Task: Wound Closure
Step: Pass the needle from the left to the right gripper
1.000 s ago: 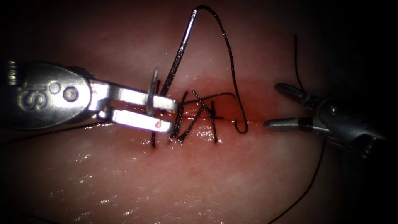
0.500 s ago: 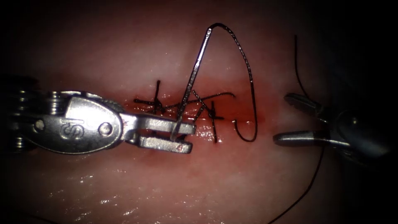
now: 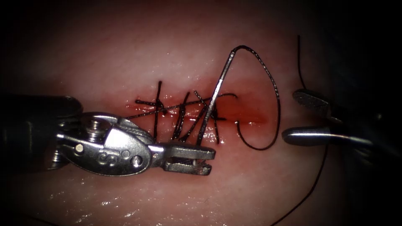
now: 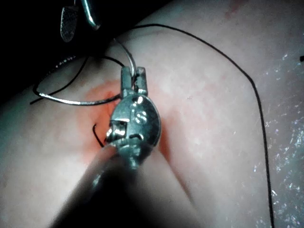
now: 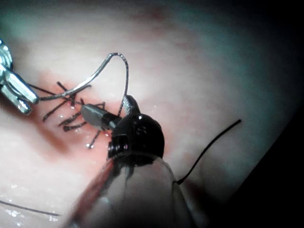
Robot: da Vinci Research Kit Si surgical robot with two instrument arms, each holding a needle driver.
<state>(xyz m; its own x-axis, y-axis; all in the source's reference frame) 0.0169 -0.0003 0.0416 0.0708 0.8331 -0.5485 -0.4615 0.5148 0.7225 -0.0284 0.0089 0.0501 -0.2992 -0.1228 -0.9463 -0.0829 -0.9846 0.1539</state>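
On my left arm's tool (image 3: 197, 159) the jaws are pinched on the needle (image 3: 213, 100), gripping it near its pointed end; from that grip the curve rises up and away over the cut (image 3: 234, 117) to its swaged end, above and to the right of the jaws. The needle is free of the tissue (image 3: 201, 196); I see no part of it buried. Compared with a second ago, this tool has dropped to the near side of the cut and shifted right, carrying the needle with it.

Just beyond the left jaws, several stitches (image 3: 184, 115) already cross the cut, with short cut ends of thread (image 3: 144, 102) lying about them and red fluid (image 3: 247, 113) pooled along the line. Rightward from the jaws, a stretch of the cut looks unstitched, so I judge the closure partly done with more to place.

The thread (image 3: 274, 104) runs from the needle's swage in a wide loop down to the tissue, between my two tools.

The right arm's tool (image 3: 299, 117) sits well apart from the left, just right of that loop. Its jaws stand spread wide and hold nothing; a separate strand trails past behind them.
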